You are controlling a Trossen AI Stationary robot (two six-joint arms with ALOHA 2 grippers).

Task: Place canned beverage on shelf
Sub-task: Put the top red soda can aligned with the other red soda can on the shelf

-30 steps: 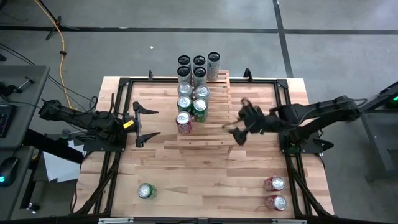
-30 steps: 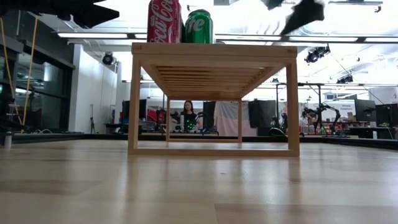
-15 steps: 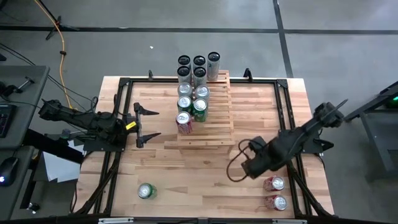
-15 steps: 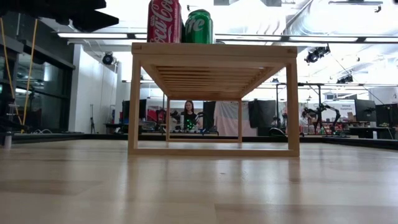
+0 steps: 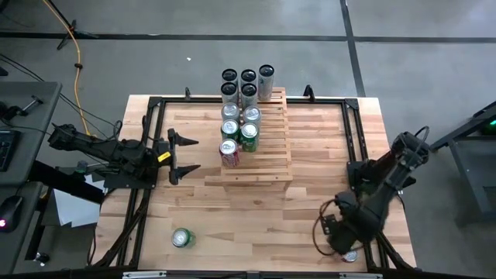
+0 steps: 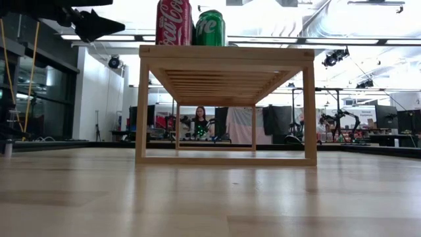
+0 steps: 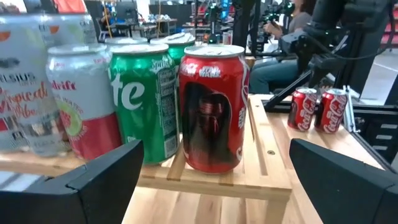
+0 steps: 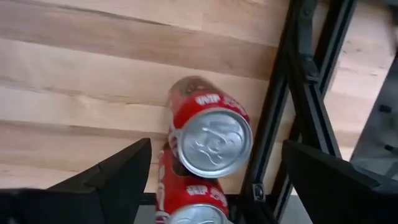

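Overhead, the right gripper [image 5: 341,239] hangs open over two red cans [image 8: 210,134] at the table's [image 5: 310,201] front right corner.
Largest first: the shelf [image 5: 263,159] stands at the table's back middle, holding cans along its left side, a red can [image 5: 229,150] foremost. The left gripper [image 5: 184,155] waits open by the left edge. A green can [image 5: 182,238] stands alone near the front edge.

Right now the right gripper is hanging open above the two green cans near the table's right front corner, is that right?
Not quite: the two cans are red, not green. The right wrist view shows the open right gripper above one red can with a second red can beside it. The high view places it near the table's right front corner.
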